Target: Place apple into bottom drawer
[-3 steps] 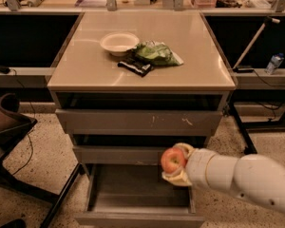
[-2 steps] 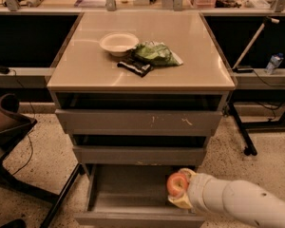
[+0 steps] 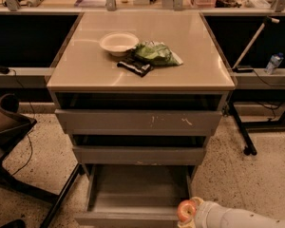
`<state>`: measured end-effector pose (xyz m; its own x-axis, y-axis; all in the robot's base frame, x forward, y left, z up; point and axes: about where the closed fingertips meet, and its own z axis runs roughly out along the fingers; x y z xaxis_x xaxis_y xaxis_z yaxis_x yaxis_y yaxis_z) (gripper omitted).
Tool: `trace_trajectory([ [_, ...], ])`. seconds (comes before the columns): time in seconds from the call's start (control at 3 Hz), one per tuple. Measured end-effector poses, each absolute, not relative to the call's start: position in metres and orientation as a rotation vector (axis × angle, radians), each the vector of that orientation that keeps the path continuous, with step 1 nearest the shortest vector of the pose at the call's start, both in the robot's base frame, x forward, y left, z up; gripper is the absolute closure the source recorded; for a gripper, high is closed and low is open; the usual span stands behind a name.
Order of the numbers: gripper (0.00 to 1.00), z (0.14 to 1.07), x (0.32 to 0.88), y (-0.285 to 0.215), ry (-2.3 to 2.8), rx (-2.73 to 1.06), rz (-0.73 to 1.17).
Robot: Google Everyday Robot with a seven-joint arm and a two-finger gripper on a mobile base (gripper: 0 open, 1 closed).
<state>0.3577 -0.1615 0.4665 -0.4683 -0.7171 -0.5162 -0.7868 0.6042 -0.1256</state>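
The red-orange apple (image 3: 186, 211) is held in my gripper (image 3: 190, 213) at the bottom of the view, over the front right corner of the bottom drawer (image 3: 137, 194). That drawer is pulled out, a wide shallow grey tray with nothing in it. My white arm comes in from the lower right. The gripper is shut on the apple, which hides most of the fingers.
The middle drawer (image 3: 138, 155) and the scratched top drawer (image 3: 137, 121) stand slightly open above. On the cabinet top sit a white bowl (image 3: 118, 42), a green bag (image 3: 156, 53) and a dark packet (image 3: 135, 66). A chair (image 3: 9, 141) stands at left, a bottle (image 3: 274, 62) at right.
My gripper has carried the apple down and slightly right, from in front of the middle drawer to the front right corner of the open bottom drawer.
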Motion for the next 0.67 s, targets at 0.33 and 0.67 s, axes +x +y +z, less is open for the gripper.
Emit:
trace_trajectory([
  [0.33, 1.00, 0.463, 0.365, -0.160, 2.301, -1.148, 0.202],
  [0.67, 1.00, 0.429, 0.394, -0.151, 2.322, -1.113, 0.265],
])
